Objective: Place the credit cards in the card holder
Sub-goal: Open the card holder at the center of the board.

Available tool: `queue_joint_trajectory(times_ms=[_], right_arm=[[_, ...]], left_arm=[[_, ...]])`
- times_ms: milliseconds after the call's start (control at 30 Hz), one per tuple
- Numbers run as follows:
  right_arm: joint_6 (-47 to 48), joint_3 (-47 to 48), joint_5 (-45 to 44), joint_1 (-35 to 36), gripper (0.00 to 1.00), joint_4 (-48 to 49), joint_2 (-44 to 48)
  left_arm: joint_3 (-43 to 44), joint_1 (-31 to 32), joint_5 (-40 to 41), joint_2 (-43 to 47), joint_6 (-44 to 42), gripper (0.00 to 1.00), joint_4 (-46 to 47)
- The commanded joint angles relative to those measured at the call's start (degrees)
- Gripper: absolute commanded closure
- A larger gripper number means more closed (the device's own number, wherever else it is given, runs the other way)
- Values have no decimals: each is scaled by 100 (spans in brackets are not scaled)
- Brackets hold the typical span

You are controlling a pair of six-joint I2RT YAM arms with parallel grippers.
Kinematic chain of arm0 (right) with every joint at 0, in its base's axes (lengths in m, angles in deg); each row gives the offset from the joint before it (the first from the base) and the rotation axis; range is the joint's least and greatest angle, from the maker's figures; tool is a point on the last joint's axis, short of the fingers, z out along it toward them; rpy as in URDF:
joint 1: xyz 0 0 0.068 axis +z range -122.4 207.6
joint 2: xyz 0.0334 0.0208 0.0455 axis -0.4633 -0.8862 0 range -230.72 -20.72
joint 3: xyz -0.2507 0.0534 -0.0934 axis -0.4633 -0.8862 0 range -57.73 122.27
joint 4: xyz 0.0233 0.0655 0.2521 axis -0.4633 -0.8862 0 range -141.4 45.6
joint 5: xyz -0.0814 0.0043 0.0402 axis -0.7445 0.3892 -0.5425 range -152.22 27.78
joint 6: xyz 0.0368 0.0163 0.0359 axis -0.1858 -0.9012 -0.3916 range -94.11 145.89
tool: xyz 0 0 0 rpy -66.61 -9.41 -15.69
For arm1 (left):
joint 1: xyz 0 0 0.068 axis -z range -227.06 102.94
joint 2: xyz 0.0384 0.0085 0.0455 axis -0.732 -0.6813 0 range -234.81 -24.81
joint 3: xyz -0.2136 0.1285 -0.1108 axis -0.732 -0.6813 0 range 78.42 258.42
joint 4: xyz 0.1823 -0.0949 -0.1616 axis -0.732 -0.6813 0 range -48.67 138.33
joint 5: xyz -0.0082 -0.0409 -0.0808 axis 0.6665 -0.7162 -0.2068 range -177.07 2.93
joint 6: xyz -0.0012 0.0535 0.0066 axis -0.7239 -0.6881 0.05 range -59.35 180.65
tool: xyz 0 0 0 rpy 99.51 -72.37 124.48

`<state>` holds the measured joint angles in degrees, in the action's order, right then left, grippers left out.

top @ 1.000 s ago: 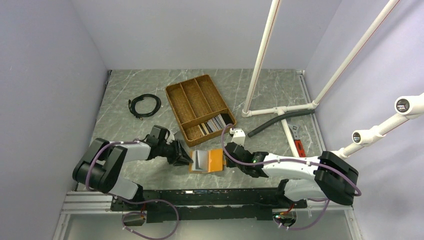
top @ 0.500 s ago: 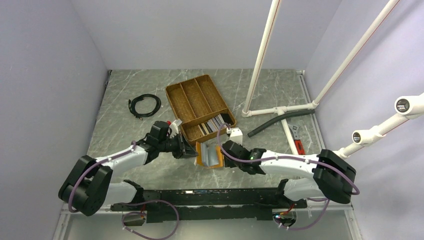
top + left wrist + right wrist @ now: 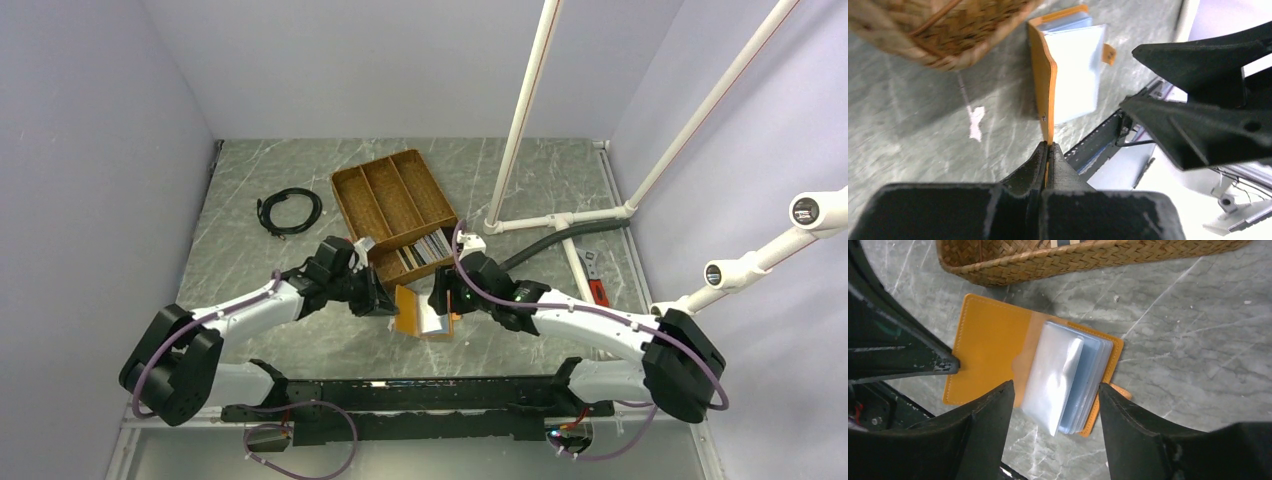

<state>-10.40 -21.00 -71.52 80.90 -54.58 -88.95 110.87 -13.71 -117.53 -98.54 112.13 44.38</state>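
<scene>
- The left gripper point(image 3: 1049, 147) is clamped on only the very edge of the card holder point(image 3: 1068, 70), on its orange cover. A tug or twist could let the thin leather slip free, and the cover would flop shut.
- The right gripper point(image 3: 1054, 388) hangs over the holder with its fingers spread wide, holding nothing. If it comes straight down it could crumple the sleeves point(image 3: 1058, 375) or shove the holder into the wicker tray point(image 3: 1088, 260).
- The 2 grippers work very close together, so a clash is possible.
- The holder lies open on the table point(image 3: 240, 260), just beside the tray's near corner and between the 2 grippers.
- It is orange-tan leather with a stitched edge, a stack of pale blue-grey sleeves and a small tab.
- The credit cards point(image 3: 425, 250) stand in the tray's nearest compartment, not yet in the holder.
</scene>
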Motion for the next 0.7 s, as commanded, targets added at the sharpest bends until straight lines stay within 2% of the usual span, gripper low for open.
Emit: queue_joint_trajectory(times_ms=[0, 100, 267, 400, 633, 667], right_arm=[[-38, -376, 1301, -412, 39, 1219, -193], [-122, -475, 1578, -515, 45, 1537, -385], [-58, -462, 1869, -524, 42, 1700, -589], [-111, -492, 2183, -447, 47, 2046, -632], [-629, -215, 4165, -30, 47, 3747, -1537], [-726, -203, 4282, 35, 47, 3958, -1611]], left_arm=[[149, 23, 618, 309, -226, 100, -1004], [0, 30, 503, 311, -170, 100, -897], [-227, 31, 478, 224, 7, 100, -664], [-339, 32, 472, 193, 104, 100, -578], [-331, 27, 800, 524, 148, 100, -1117], [-281, 31, 898, 599, 151, 95, -1326]])
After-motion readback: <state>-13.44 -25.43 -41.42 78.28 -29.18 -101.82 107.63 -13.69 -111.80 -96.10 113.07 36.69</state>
